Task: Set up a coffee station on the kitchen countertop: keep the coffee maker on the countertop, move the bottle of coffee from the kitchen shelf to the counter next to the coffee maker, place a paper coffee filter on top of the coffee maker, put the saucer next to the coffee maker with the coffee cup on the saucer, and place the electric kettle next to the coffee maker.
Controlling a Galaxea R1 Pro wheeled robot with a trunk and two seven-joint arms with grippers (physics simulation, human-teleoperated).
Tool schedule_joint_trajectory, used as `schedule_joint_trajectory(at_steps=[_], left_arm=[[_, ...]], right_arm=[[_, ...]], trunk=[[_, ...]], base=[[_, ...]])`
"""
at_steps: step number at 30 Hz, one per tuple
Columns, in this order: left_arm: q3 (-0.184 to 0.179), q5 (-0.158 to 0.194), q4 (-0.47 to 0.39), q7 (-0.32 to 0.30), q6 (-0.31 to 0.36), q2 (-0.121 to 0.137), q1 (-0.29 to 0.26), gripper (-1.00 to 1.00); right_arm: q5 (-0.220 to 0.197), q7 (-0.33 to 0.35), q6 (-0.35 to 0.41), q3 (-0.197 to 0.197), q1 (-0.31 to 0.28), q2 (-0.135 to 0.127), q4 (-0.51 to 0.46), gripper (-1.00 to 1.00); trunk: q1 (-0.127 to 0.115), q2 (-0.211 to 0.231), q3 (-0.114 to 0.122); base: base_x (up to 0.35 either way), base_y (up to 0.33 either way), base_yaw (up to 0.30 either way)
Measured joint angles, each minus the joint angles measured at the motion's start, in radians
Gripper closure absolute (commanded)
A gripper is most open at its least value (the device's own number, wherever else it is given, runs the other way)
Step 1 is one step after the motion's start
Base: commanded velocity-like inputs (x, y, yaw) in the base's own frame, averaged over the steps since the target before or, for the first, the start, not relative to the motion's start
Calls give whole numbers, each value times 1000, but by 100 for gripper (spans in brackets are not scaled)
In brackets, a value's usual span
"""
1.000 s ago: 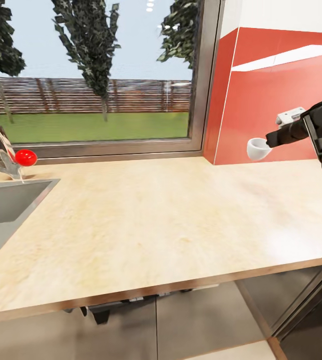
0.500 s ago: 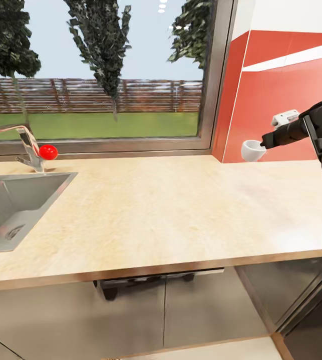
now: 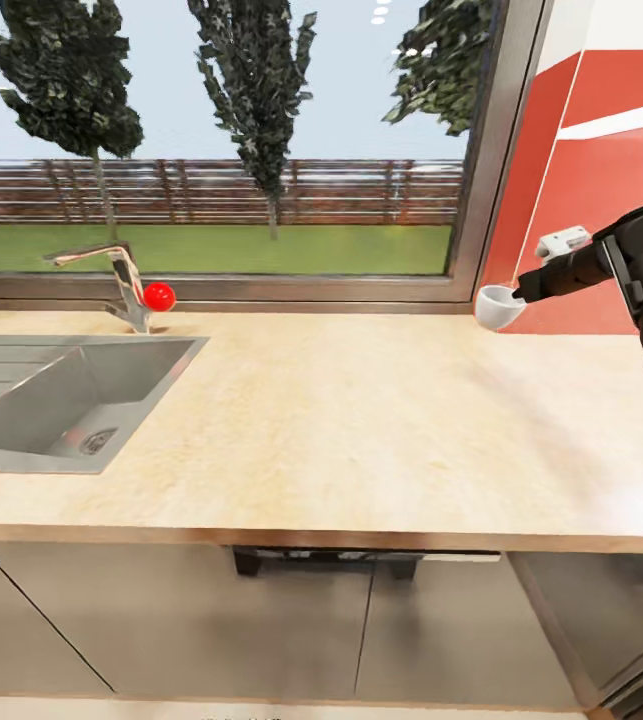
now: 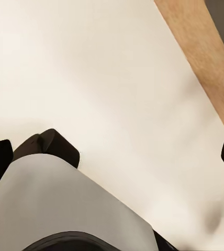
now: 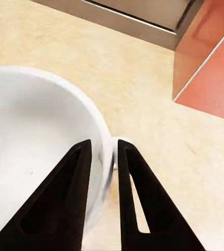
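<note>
My right gripper (image 3: pixel 519 291) is shut on the rim of the white coffee cup (image 3: pixel 495 308) and holds it above the back right of the light-wood countertop (image 3: pixel 361 420), near the red wall panel. In the right wrist view the cup's wall (image 5: pixel 38 157) sits pinched between the two black fingers (image 5: pixel 59 209). My left gripper (image 4: pixel 112 162) hangs low over a pale floor beside my grey trunk, its fingertips far apart with nothing between them. The coffee maker, bottle of coffee, paper filter, saucer and kettle are out of view.
A steel sink (image 3: pixel 51 400) is set into the counter at the left, with a faucet (image 3: pixel 121 285) and a red knob (image 3: pixel 159 296) behind it. A window runs along the back. A red panel (image 3: pixel 611 200) stands at the right. Grey cabinet fronts (image 3: pixel 261 630) lie below.
The camera has swung, so the sink and faucet have come further into the picture. The right gripper still holds the cup at about the same spot in the picture.
</note>
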Motion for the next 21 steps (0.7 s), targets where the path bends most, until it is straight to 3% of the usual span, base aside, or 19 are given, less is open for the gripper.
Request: schedule_joint_trajectory(at_steps=[2,3,4,8,9,13,21], left_arm=[[0,0,0,0,0,0,0,-100],[0,0,0,0,0,0,0,-100],[0,0,0,0,0,0,0,-100],[0,0,0,0,0,0,0,-100],[0,0,0,0,0,0,0,-100],[0,0,0,0,0,0,0,-100],[1,0,0,0,0,1,0,-100]], right_arm=[[-2,48,1,0,18,-1,-35,100],[-15,71,7,0,80,-1,-158,100],[-6,74,3,0,109,-1,-208,100],[-7,91,4,-1,176,-2,-301,100],[-9,133,6,-1,195,-3,-327,100],[-1,183,2,-2,216,-5,-345,100],[-3,188,1,-2,224,-5,-348,100]], trunk=[[0,0,0],[0,0,0],[0,0,0],[0,0,0],[0,0,0],[0,0,0],[0,0,0]], base=[[0,0,272],[0,0,272],[0,0,272],[0,0,267],[0,8,221],[0,210,123],[0,114,243]])
